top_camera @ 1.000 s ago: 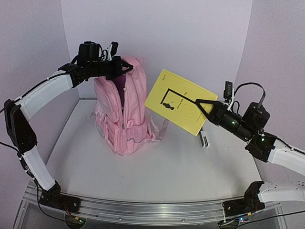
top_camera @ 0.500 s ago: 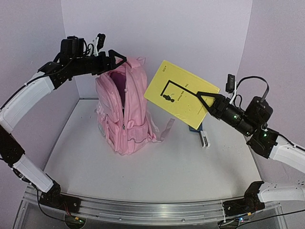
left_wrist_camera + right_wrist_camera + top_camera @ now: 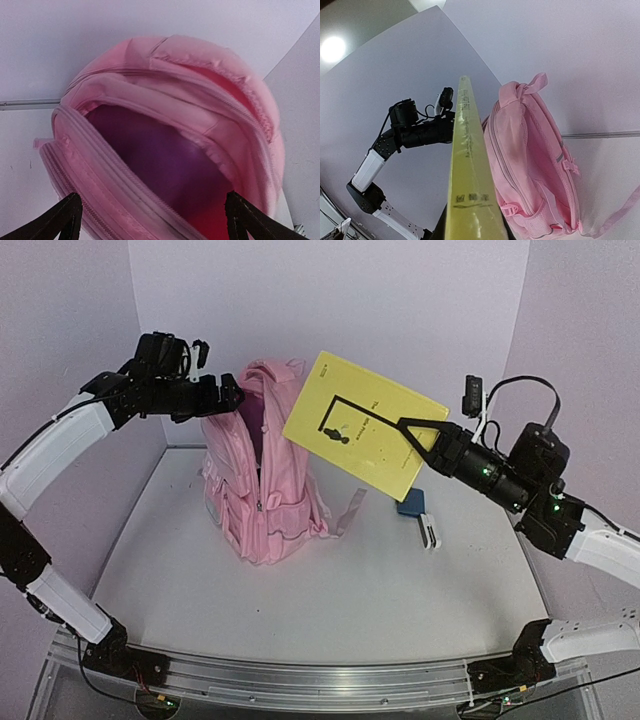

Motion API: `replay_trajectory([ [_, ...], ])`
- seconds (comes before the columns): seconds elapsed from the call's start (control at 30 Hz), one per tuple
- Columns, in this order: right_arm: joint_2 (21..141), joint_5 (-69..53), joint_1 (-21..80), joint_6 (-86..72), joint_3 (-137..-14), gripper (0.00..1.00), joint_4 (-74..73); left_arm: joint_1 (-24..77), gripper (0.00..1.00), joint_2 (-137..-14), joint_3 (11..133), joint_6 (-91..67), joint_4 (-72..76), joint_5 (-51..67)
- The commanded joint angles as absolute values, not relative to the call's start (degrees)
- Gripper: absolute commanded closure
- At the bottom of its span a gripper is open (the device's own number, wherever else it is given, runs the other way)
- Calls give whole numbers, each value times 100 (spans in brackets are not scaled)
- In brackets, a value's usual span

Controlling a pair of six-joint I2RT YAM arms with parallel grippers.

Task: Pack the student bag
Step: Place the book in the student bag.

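Observation:
The student bag (image 3: 262,475) stands upright at the left of the table, pink, its main zip open at the top. The left wrist view looks down into its purple inside (image 3: 165,160). My left gripper (image 3: 228,396) hovers just left of the bag's top, open, with its black fingertips (image 3: 65,220) wide apart and nothing between them. My right gripper (image 3: 412,433) is shut on the lower right edge of a yellow book (image 3: 355,432), held tilted in the air to the right of the bag's top. That book shows edge-on (image 3: 469,175) in the right wrist view, beside the bag (image 3: 535,165).
A blue flat object (image 3: 411,504) and a small white object (image 3: 430,532) lie on the table under the right arm. One pink strap (image 3: 348,510) trails on the table to the bag's right. Lilac walls close the back and both sides.
My left gripper let go of the bag's top edge, opened wide and drew back to the left. The right arm carried the yellow book up and left, closer to the bag's top.

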State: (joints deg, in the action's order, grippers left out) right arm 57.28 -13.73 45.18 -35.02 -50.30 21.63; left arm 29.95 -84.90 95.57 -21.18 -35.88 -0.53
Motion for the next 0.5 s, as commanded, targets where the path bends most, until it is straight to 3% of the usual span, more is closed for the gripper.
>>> replay_trajectory([
  [0.0,5839,-726,5017,-2942,-5696,100,2585,2988,0,-8635,9826,-2082,-4153,-864],
  [0.2,6119,129,5564,-2555,-6009,100,2579,2985,2,-8357,9394,-2111,-4273,-1088],
  [0.47,6752,866,6162,-2060,-6566,100,2479,2955,37,-7655,8694,-2266,-4246,-1094],
])
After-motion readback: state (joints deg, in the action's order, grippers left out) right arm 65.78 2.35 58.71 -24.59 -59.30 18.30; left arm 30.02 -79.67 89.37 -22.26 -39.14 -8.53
